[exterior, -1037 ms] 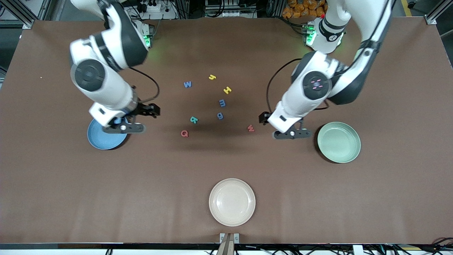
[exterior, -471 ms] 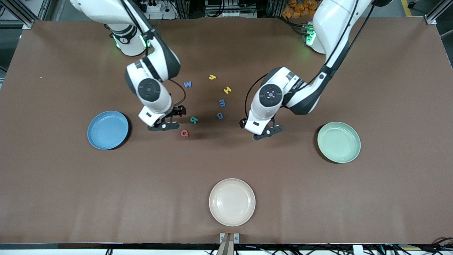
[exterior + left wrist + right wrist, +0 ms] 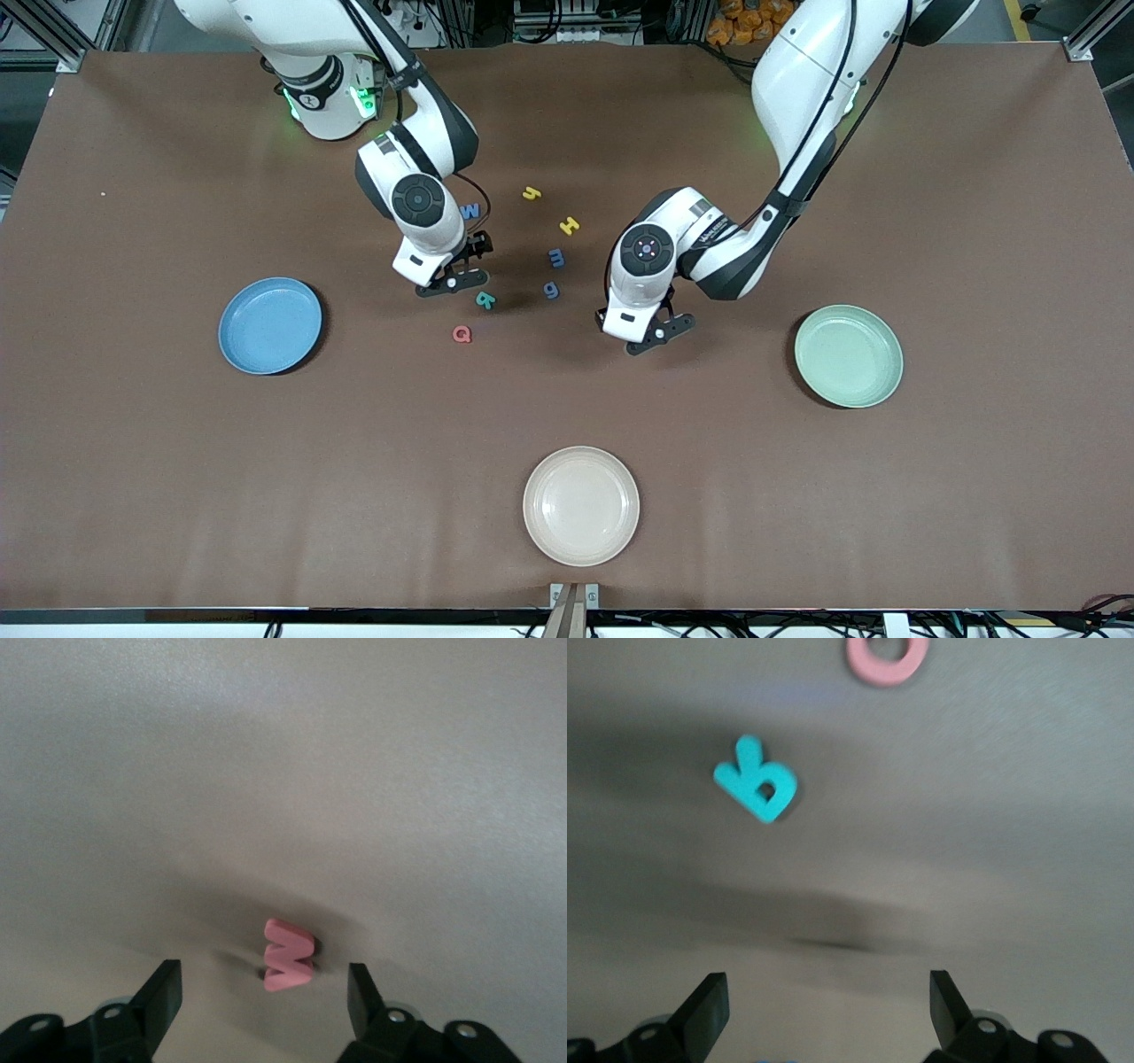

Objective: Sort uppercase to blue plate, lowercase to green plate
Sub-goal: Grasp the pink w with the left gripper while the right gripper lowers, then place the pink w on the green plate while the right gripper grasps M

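Observation:
The red lowercase w (image 3: 288, 955) lies on the table between the fingers of my left gripper (image 3: 264, 979), which is open and touches neither side of it. In the front view that gripper (image 3: 647, 337) hides the w. My right gripper (image 3: 454, 280) is open and empty (image 3: 828, 992) beside the teal R (image 3: 485, 299) (image 3: 757, 780), with the red Q (image 3: 462, 333) (image 3: 886, 656) close by. Blue W (image 3: 472, 211) is partly hidden by the right arm. Yellow y (image 3: 531, 192), yellow H (image 3: 570, 225), blue m (image 3: 555, 258) and blue g (image 3: 551, 290) lie mid-table. Both the blue plate (image 3: 270, 325) and the green plate (image 3: 848, 355) hold nothing.
A cream plate (image 3: 580, 505) sits nearest the front camera, mid-table. The blue plate is toward the right arm's end and the green plate toward the left arm's end, with bare brown table between the letters and each plate.
Both arms swung in toward the letters. The right gripper left the blue plate and came beside the R. The left gripper moved from beside the green plate onto the red w.

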`<state>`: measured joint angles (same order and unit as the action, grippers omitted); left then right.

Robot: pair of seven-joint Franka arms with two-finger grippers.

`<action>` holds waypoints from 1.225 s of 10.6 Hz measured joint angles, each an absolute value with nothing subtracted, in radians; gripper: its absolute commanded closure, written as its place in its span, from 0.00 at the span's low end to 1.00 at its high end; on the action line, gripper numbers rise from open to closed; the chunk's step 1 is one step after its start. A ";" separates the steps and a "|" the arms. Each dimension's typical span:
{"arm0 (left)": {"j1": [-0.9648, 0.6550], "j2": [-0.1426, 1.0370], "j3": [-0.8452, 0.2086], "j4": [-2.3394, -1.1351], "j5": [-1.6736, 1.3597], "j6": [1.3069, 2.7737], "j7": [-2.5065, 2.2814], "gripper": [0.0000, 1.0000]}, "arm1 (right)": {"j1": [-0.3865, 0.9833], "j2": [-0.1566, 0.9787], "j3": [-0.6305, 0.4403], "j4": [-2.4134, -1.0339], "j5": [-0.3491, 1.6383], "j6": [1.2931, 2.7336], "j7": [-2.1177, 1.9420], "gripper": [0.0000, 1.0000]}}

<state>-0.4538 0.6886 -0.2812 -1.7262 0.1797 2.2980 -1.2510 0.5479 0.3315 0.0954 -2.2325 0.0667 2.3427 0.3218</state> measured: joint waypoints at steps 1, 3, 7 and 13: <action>-0.454 0.691 -0.280 -1.726 0.180 2.305 -1.254 0.24 | 0.548 0.327 0.098 -2.249 0.073 2.357 0.303 0.00; -0.454 0.699 -0.280 -1.726 0.180 2.318 -1.256 0.25 | 0.548 0.310 0.124 -2.311 0.085 2.438 0.294 0.00; -0.455 0.724 -0.280 -1.726 0.183 2.348 -1.271 0.63 | 0.548 0.242 0.193 -2.434 0.141 2.525 0.280 0.00; -0.441 0.724 -0.268 -1.706 0.233 2.357 -1.273 1.00 | 0.571 0.207 0.200 -2.576 0.208 2.665 0.227 0.00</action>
<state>-0.4414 0.7235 -0.2682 -1.7060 0.2327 2.3567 -1.2727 0.5714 0.2073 0.2003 -2.5756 0.2081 2.6648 0.2274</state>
